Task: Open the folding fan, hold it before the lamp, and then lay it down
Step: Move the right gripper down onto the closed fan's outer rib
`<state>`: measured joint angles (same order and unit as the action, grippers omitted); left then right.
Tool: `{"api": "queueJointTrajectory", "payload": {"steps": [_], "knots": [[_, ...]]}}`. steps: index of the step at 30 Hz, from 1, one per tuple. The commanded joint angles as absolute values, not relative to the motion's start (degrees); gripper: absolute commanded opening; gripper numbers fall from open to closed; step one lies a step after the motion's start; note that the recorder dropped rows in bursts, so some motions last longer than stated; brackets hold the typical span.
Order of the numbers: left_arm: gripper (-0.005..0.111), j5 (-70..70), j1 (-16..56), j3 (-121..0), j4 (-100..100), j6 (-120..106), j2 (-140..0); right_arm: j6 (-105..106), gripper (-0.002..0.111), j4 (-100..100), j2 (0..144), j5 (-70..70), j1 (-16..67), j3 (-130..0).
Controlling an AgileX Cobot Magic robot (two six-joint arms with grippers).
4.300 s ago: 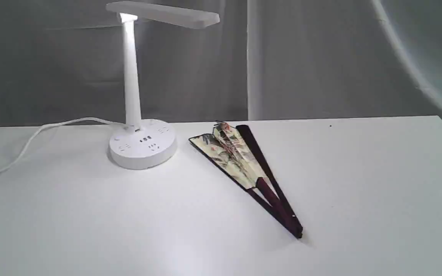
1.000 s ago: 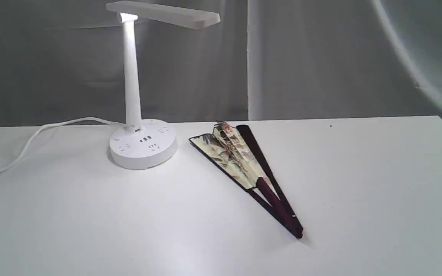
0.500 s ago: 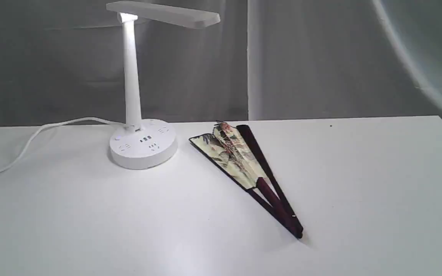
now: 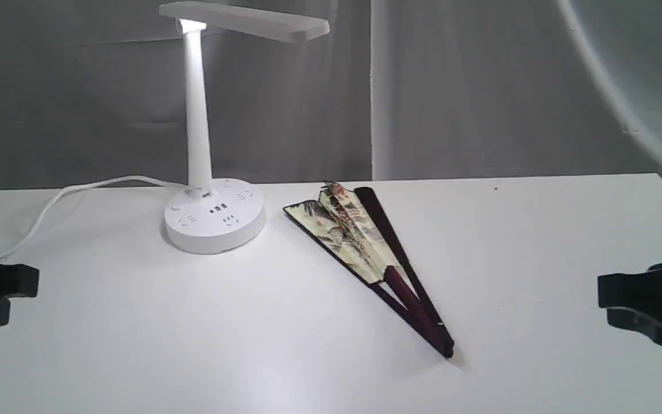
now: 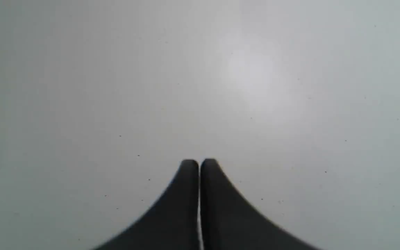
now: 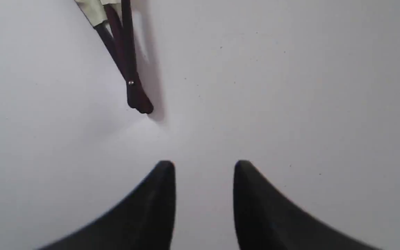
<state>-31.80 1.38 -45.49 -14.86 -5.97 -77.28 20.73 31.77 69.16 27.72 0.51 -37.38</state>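
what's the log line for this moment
phase: pre-grasp | folding fan: partly folded, flat on table, apart from lamp, untouched | left gripper: shut, empty | right gripper: open, empty, short of fan pivot

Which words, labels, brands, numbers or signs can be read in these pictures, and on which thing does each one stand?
No text can be read.
lamp: small dark marks on its base, too small and blurred to read.
folding fan: painted picture only; no writing can be made out.
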Motion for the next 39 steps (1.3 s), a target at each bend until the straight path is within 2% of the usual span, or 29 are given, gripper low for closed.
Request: {"api": "queueJointTrajectory", "payload": {"steps": [1,8,24,32,39], "knots": [[0.000,-32.28,3.50,-46.48,-15.34,-6.46,-80.35,22.65,0.039,33.76,71.77,29.31,0.66,-40.27],[0.000,-36.32,6.90,-50.70,-13.02,-6.46,-87.23,22.65,0.040,35.16,79.20,35.07,0.66,-49.15],[0.000,-38.51,6.90,-53.28,-19.99,-9.45,-95.84,30.65,0.040,52.75,102.04,42.05,0.66,-68.04],[0.000,-41.75,6.90,-55.64,-20.53,-9.45,-98.65,30.84,0.040,55.37,114.41,42.47,0.66,-78.86],[0.000,-41.87,6.90,-55.64,-20.94,-9.86,-100.50,37.69,0.040,69.13,124.33,44.02,0.66,-84.77]]}}
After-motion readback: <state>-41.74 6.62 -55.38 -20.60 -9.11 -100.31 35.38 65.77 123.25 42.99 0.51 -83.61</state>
